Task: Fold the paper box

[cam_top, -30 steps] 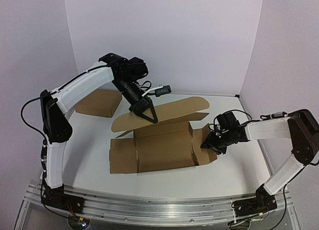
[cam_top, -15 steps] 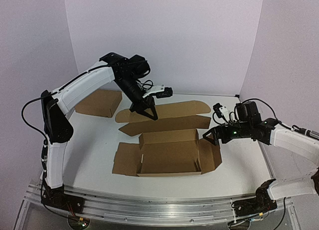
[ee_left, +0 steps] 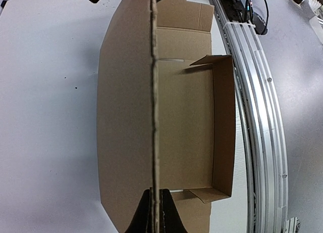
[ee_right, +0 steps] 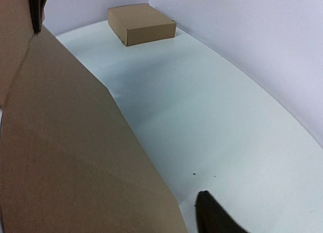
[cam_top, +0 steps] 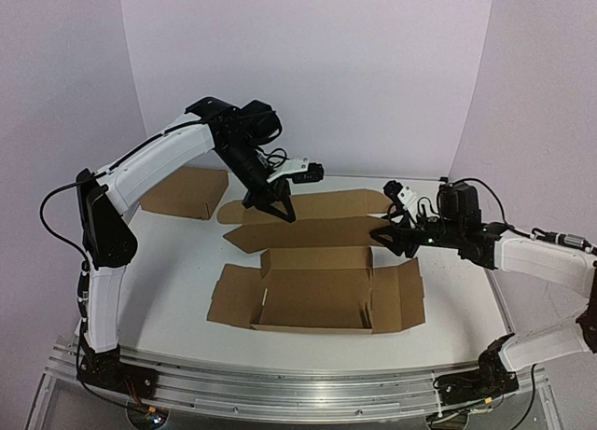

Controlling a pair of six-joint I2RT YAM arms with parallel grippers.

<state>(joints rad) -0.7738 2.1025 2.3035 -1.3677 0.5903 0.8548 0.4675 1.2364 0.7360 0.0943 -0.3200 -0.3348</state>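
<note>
One paper box, one closed box, and two hands: left hand, right hand.

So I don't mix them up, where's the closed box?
The closed box sits at the table's far left in the top view, behind the left arm, apart from the paper box.

A flat white table top fills the middle of the space. Pale purple walls stand close around it, one at the back, one on the left and one on the right. They look smooth and plain. A long silver metal rail runs along the near edge of the table. Past the rail lies a grey surface. The light is soft and even. It makes faint grey shadows on the table. A few tiny dark specks dot the white top.
</note>
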